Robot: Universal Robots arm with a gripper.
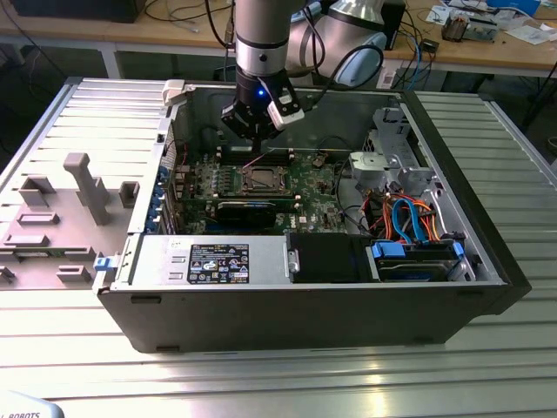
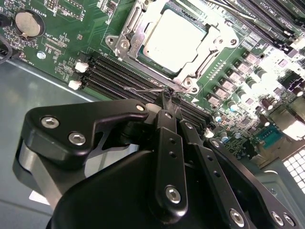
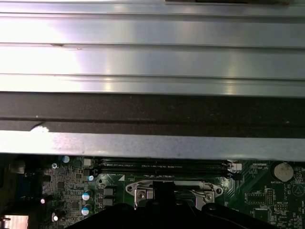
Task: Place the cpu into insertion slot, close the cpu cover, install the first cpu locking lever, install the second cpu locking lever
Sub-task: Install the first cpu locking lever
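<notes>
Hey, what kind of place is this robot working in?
Probably an electronics lab or workshop: an opened computer case sits on a ribbed metal table, with a cluttered wooden workbench and cables behind the arm.

One cpu (image 2: 174, 40), one cpu cover (image 2: 202, 67), one coin battery (image 2: 27, 24), one arm tool (image 2: 169, 102).

- In the exterior view we see even, bright overhead light; soft glare lies on the ribbed grey metal table (image 1: 261, 383), and the open dark computer case (image 1: 305, 305) keeps its interior in shade.
- In the first wrist view, the ribbed silver panel (image 3: 152, 57) washes out to near white.
- In the second wrist view, the black gripper (image 2: 167, 101) appears sharp, and glare bleaches the dull silver square cpu (image 2: 174, 39).
</notes>
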